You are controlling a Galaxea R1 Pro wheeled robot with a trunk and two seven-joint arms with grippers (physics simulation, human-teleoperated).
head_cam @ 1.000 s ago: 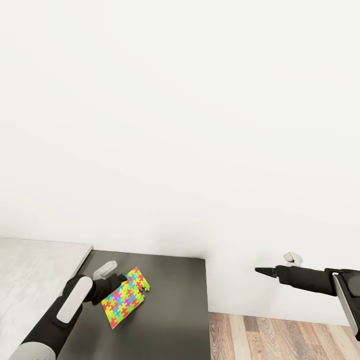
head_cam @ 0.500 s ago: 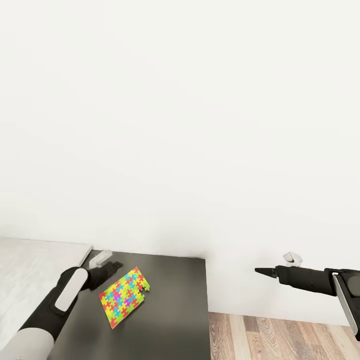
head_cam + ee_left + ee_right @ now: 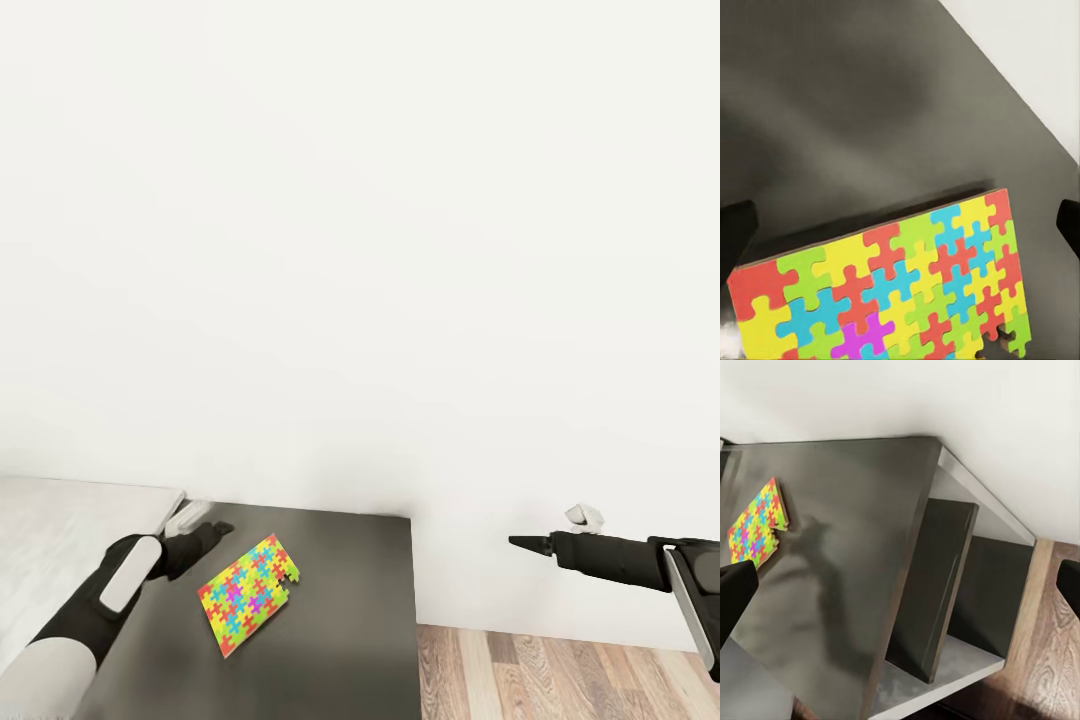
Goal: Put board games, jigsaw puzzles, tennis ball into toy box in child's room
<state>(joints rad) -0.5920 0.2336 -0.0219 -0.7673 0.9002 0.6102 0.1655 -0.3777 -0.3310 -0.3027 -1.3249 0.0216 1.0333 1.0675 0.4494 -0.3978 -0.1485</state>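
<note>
Head view, left to right: pale desk top at the far left, joined to the dark cabinet section. Left gripper hovering low over that dark surface, just beside the jigsaw puzzle and apart from it, nothing held. Left wrist view: both fingertips at the frame edges, spread wide, with the jigsaw puzzle lying flat just ahead of and between them, one long edge nearest the tool. Further right, across bare wall, right gripper held out over the wood floor, well apart from the puzzle; fingers parted in the right wrist view, empty, looking down on the cabinet's open shelves and the jigsaw puzzle far off.

Step in hand, by judgement: picking up one jigsaw puzzle with the left arm. Next move calls for lowering and closing the wide jaws across the puzzle's thin edge, probably needing a tilt or a slide toward the cabinet edge, since a flat puzzle offers little to pinch. Toy box location: cannot tell.
</note>
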